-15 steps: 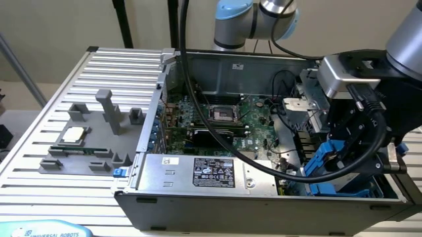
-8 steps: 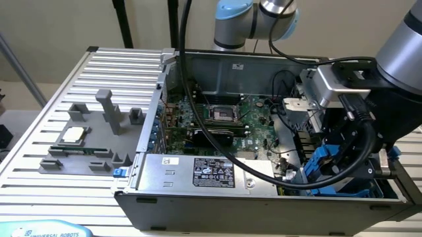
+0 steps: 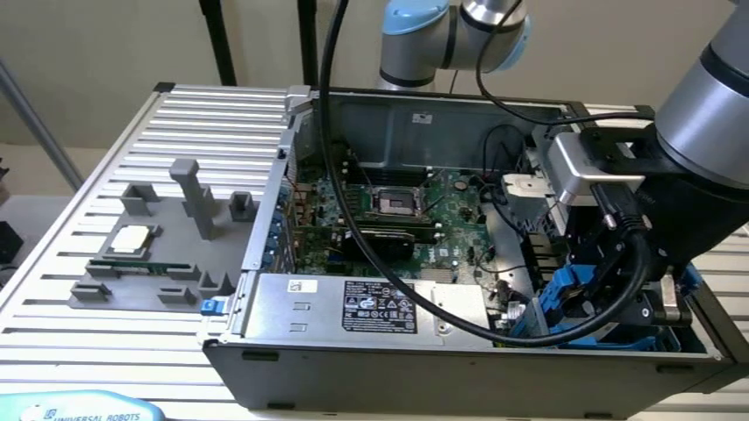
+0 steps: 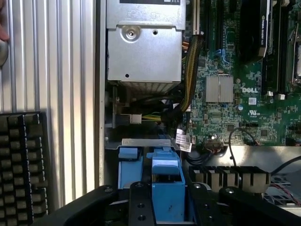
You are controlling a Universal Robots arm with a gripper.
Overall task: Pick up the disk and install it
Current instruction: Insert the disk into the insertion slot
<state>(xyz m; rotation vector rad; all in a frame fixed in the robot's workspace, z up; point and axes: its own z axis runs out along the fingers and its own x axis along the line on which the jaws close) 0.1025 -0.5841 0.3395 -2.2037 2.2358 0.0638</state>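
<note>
pincer (image 4: 168, 200): clamped on the disk (image 4: 167, 181) by its blue carrier; black fingers (image 4: 141, 207) sit flush against both sides of the blue plastic.
arm (image 3: 716, 105): comes in from the exterior view's right, wrist turned down into the computer case (image 3: 468, 364); silver camera block (image 3: 581, 171) on the wrist.
disk location: in the grip, at the drive bay in the case's near corner on the exterior view's right.
neighbours: second blue bracket (image 4: 129, 165) just beside the held carrier; yellow-black cable bundle (image 4: 189, 70) runs from beside the silver power supply (image 4: 143, 52) down toward the bay; black ribbed part (image 4: 230, 178) on the carrier's other side.
in the way: thick black cable (image 3: 333, 167) hangs across the open case and loops up to the wrist; motherboard (image 3: 398, 215) lies flat, apart from the bay.
outside the case: grey fixture (image 3: 146, 263) with a small square chip (image 3: 131, 237) on the slatted surface (image 3: 59, 333), well apart from the pincer.
disk orientation: carrier stands on edge, one end toward the wrist camera; long axis appears to run down into the bay. Metal body is hidden, so cannot tell for sure.
</note>
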